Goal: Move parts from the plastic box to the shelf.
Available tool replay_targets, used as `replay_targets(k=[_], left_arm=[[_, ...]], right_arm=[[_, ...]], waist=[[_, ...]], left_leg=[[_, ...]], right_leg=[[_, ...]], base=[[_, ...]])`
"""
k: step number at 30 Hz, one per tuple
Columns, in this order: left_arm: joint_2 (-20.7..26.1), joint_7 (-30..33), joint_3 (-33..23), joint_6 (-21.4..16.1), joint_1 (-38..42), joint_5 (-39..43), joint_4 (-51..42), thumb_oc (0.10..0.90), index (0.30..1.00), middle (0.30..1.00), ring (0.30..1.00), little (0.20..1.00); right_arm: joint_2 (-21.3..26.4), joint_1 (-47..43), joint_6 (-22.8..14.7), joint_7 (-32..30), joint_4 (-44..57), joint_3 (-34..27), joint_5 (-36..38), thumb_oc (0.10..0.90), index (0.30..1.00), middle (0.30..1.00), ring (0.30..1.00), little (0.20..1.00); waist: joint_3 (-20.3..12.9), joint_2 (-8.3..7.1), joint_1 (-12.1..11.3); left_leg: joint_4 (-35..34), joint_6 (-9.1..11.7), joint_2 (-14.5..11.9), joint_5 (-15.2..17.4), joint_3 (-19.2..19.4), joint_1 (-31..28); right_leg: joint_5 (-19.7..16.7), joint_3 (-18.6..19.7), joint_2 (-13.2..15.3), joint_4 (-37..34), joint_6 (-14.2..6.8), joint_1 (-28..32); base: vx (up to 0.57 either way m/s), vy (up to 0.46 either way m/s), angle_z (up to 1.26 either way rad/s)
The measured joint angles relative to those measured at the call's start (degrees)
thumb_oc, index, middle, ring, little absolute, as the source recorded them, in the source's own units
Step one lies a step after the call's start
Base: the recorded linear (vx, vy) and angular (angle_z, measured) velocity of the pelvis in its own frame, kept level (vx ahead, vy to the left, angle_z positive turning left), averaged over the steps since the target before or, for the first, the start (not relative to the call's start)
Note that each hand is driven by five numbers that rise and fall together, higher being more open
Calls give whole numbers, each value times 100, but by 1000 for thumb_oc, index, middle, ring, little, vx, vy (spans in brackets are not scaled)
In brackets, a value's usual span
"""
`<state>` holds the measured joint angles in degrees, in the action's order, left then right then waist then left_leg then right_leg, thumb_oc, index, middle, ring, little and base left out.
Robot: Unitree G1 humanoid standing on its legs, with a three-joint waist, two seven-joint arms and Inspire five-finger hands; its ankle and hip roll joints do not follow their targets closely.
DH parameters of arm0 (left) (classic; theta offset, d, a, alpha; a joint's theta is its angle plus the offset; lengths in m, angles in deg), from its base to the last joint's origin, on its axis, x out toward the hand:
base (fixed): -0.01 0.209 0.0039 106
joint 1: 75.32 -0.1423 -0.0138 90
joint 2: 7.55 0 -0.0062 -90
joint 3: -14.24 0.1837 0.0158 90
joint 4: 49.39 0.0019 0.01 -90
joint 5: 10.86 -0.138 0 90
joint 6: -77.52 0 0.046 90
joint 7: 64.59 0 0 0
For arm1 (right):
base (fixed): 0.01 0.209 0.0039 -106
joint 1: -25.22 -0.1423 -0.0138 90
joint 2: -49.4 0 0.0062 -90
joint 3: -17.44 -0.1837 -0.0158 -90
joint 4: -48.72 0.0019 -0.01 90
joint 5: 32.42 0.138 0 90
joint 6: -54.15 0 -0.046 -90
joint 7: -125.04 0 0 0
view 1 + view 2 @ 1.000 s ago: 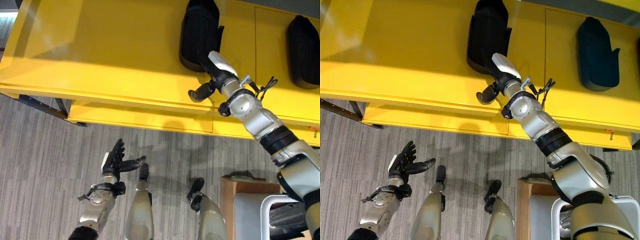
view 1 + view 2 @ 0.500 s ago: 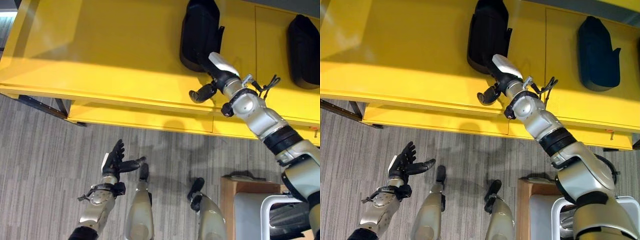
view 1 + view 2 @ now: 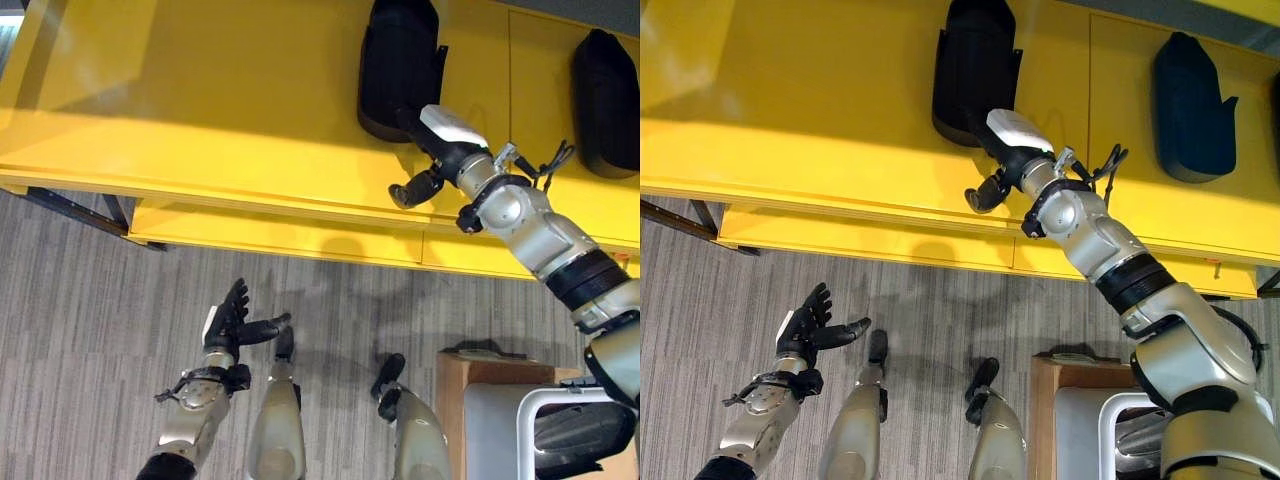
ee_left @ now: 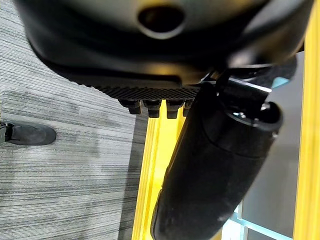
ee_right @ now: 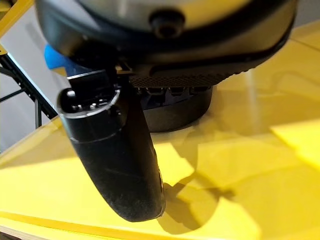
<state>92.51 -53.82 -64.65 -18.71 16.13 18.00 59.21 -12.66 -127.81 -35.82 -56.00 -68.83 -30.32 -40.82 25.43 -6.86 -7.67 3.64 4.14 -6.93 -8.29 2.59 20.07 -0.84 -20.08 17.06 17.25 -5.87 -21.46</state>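
A long black part [image 3: 398, 60] lies on the top of the yellow shelf [image 3: 200, 100]. My right hand [image 3: 445, 135] is at the part's near end, its straight fingers pointing at the part and its thumb [image 3: 413, 187] spread to the side. In the right wrist view the fingers [image 5: 170, 92] reach the black part [image 5: 180, 112] and hold nothing. Farther right on the shelf rests a second black part [image 3: 605, 90]. My left hand [image 3: 225, 325] hangs open low over the floor, palm inward and empty.
The grey plastic box [image 3: 500, 430] stands at the lower right on a brown wooden stand [image 3: 480, 365], with a dark part [image 3: 580, 440] in it. A lower yellow board [image 3: 280, 235] juts out under the shelf top. Dark frame bars [image 3: 70, 205] show at the left.
My right hand and forearm have shifted a little to the right along the shelf, while the black part stayed put. The left hand has not moved.
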Motion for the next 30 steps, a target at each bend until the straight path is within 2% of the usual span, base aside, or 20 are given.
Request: replay_targets(k=[30], left_arm=[[0,-14,-47,-1,-12,-5,2,900,1000,1000,1000,1000]], right_arm=[[187,217,-107,207,99,5,-397,900,1000,1000,1000,1000]], waist=[[0,-1,107]], left_leg=[[1,-4,-2,11,13,-104]], right_leg=[[-14,36,-10,-18,2,78]], base=[[0,0,0]])
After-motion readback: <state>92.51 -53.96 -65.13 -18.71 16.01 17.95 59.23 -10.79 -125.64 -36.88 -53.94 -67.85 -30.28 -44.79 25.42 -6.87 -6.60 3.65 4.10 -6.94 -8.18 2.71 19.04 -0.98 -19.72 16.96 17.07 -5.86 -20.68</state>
